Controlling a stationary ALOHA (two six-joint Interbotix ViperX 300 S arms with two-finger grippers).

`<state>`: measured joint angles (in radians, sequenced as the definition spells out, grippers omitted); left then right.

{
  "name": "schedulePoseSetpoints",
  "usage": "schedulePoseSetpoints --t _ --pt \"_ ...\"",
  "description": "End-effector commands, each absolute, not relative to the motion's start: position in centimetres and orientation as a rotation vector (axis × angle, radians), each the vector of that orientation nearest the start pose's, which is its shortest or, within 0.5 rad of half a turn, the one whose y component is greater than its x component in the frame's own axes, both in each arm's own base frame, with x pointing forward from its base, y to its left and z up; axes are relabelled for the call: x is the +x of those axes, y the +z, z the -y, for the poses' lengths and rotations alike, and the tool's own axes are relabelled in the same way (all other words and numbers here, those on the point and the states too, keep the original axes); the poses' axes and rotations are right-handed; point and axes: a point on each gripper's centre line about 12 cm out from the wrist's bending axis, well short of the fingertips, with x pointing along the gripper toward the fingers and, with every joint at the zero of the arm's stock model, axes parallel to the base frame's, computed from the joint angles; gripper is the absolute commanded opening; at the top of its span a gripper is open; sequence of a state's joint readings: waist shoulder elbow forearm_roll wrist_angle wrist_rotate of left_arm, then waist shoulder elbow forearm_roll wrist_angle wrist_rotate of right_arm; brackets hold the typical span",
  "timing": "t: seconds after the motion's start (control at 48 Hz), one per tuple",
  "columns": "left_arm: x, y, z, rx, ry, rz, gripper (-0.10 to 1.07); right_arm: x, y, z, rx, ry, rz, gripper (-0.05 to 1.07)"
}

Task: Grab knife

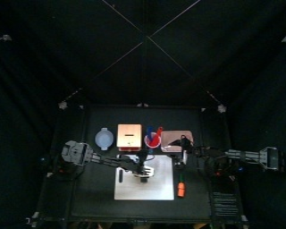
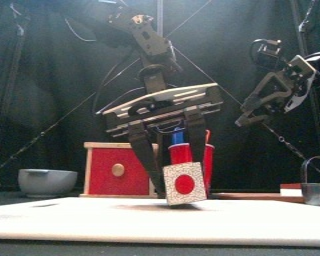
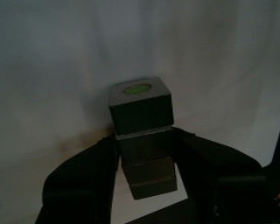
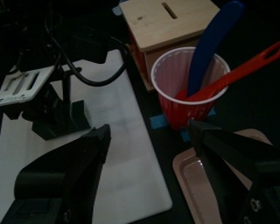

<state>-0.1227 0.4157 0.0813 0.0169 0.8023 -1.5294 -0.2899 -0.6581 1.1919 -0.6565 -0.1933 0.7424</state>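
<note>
The knife appears to be the small orange-handled piece [image 1: 179, 189] lying at the right edge of the white cutting board [image 1: 133, 190]; I cannot make out its blade. My left gripper [image 1: 139, 170] hangs over the board, shut on a grey block [image 3: 143, 105] with a green dot on top and a red dot on its side [image 2: 184, 183]. My right gripper [image 4: 143, 175] is open and holds nothing. It hovers raised [image 2: 276, 85] near the red cup [image 4: 187, 83], above the board's right side and a pink tray [image 4: 219, 188].
The red cup holds a blue utensil [image 4: 219, 35] and a red utensil [image 4: 241, 68]. A wooden box with a slot [image 4: 166, 22] stands behind it. A grey bowl [image 2: 45, 181] sits at the left.
</note>
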Motion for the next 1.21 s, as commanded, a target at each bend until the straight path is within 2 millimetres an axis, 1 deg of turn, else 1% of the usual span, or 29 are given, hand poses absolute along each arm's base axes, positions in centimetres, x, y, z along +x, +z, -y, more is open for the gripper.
schedulePoseSetpoints --t 0.0,0.167,0.292,0.479,0.5,0.583,0.771,0.875,0.958,1.104,1.188 --pt "47.7 13.8 5.7 -1.218 0.850 -1.046 0.87 22.7 21.0 5.3 0.169 -0.185 -0.344 0.99" --pt "47.6 13.9 5.6 -1.212 0.852 -1.046 0.99 22.7 21.1 5.2 0.168 -0.184 -0.343 0.99" --pt "47.5 14.2 5.5 -1.188 0.846 -1.043 1.01 22.7 21.1 5.2 0.167 -0.183 -0.343 0.99" --pt "47.2 16.1 4.8 -1.057 0.779 -1.023 1.01 22.6 21.1 5.3 0.166 -0.185 -0.340 0.99" --pt "47.0 16.6 4.6 -1.031 0.763 -1.016 1.01 22.6 21.2 5.3 0.166 -0.184 -0.338 0.99" --pt "46.6 17.6 3.9 -0.967 0.729 -1.000 1.01 22.6 21.3 5.2 0.168 -0.182 -0.331 0.99" --pt "45.1 20.7 2.2 -0.858 0.645 -0.946 1.01 22.3 22.0 5.2 0.165 -0.184 -0.304 0.99" --pt "44.1 21.8 1.6 -0.816 0.585 -0.915 1.01 22.1 22.4 5.1 0.155 -0.182 -0.285 0.99" --pt "43.4 22.0 1.1 -0.782 0.532 -0.884 1.01 22.1 22.9 5.1 0.151 -0.181 -0.266 0.99" --pt "42.1 22.1 0.2 -0.708 0.412 -0.801 1.01 22.1 23.2 5.1 0.160 -0.182 -0.257 0.99" --pt "41.1 22.3 -0.6 -0.692 0.367 -0.750 1.01 22.2 23.4 5.1 0.172 -0.186 -0.250 0.99"
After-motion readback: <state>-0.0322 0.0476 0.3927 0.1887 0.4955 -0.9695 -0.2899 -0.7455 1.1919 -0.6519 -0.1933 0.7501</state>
